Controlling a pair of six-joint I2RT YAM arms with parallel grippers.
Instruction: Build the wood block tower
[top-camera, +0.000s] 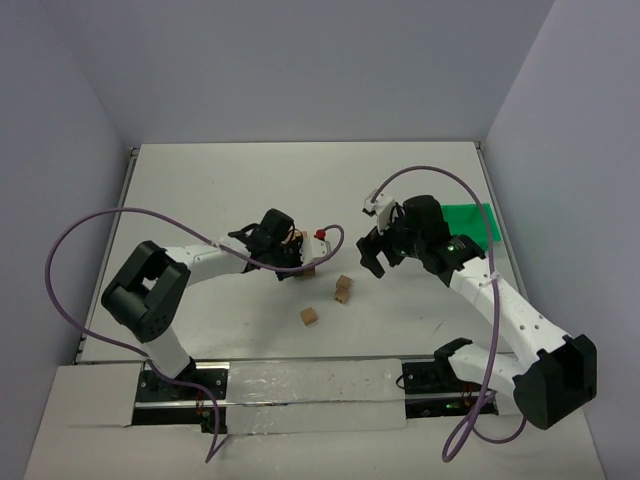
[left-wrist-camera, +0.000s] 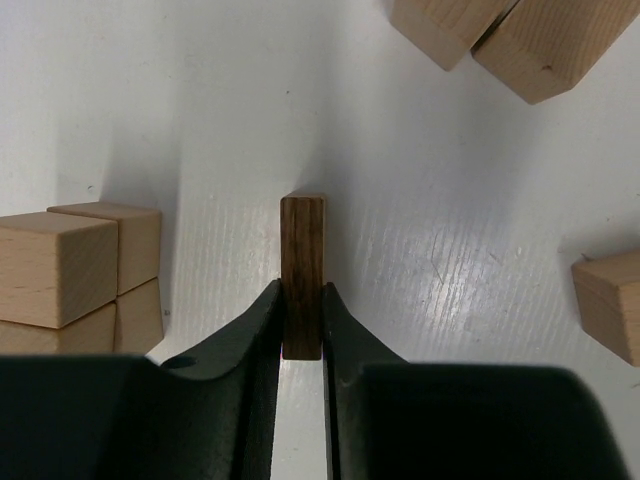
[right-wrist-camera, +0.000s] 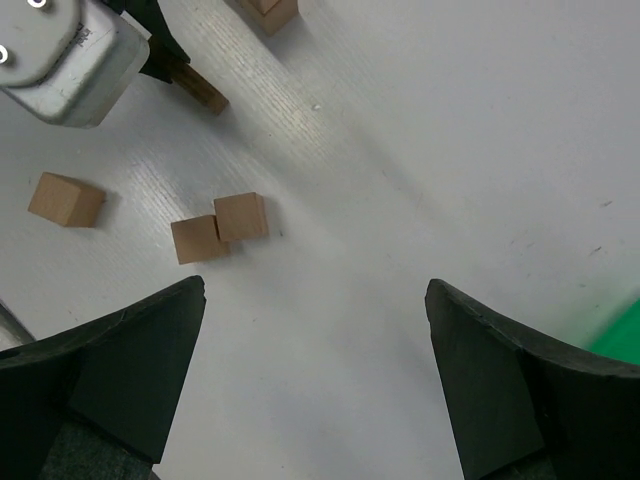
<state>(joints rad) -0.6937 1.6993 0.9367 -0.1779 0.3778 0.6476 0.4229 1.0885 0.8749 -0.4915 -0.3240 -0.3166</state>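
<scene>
Left wrist view: the left gripper (left-wrist-camera: 301, 315) has both black fingers (left-wrist-camera: 262, 340) clamped on the sides of a narrow dark-brown wooden block (left-wrist-camera: 302, 250), which juts forward past the tips over the white table (left-wrist-camera: 420, 200). Whether the block touches the surface cannot be told. Just left of it is a cluster of light wooden cubes (left-wrist-camera: 70, 270), stacked and touching. A single cube (left-wrist-camera: 610, 300) lies off to the right. Two touching blocks (left-wrist-camera: 500, 30) lie at the top right.

Right wrist view: the right gripper (right-wrist-camera: 315, 295) hangs above bare table with its jaws spread wide and nothing between them. Beyond it a pair of cubes (right-wrist-camera: 220, 228) lies corner to corner, with a lone cube (right-wrist-camera: 65, 198) well apart on the left. Farther off, the left gripper holds the dark block. A green bin (right-wrist-camera: 620, 335) shows at the right edge.

Top external view: both grippers are over mid-table, near each other but apart, and the loose cubes lie between the grippers and the arm bases. Only a low stack stands.
</scene>
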